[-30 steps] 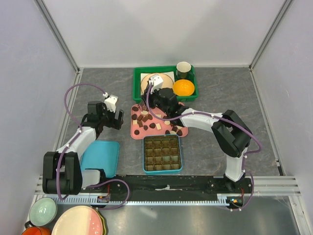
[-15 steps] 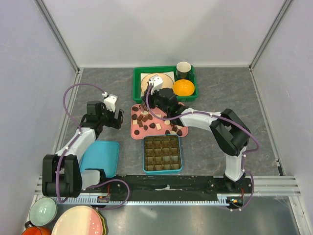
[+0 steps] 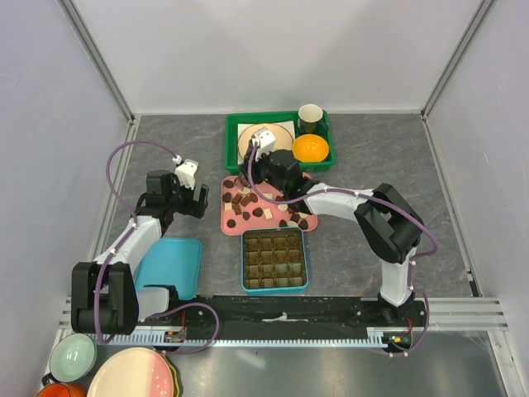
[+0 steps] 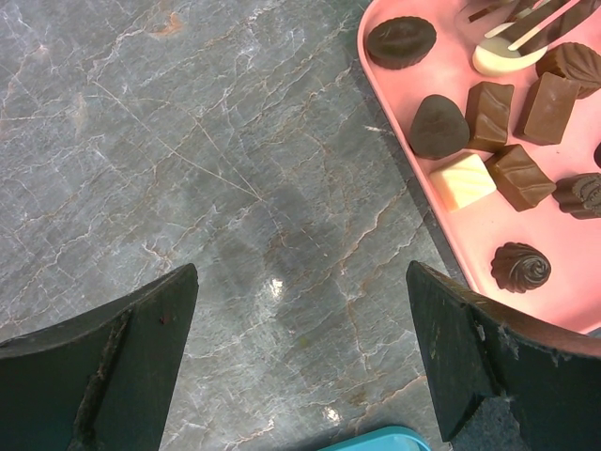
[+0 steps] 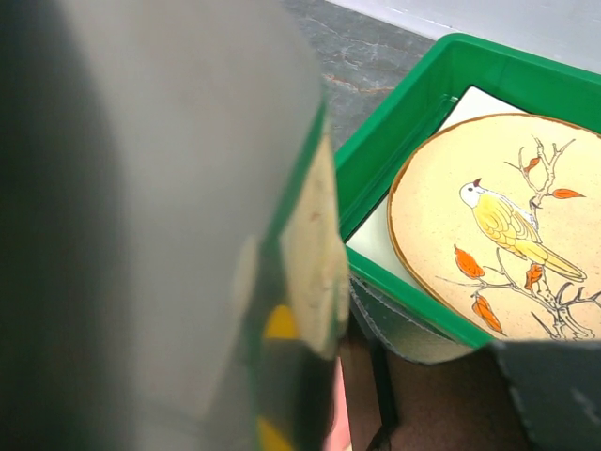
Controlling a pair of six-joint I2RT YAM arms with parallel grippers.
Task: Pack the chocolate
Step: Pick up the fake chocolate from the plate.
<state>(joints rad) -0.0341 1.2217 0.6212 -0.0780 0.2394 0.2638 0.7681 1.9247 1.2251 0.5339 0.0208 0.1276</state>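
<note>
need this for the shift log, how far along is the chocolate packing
Done: the teal lid is off, lying beside the compartment box.
In hand: nothing clearly. The left gripper hangs open over bare table beside the pink tray. The right gripper is at the tray's far end, its grip hidden.
Left: the chocolates lie loose on the tray, and the box cells look empty.

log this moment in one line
left gripper open beside pink tray | right gripper at tray's far edge, jaws unclear | chocolate on tray
</note>
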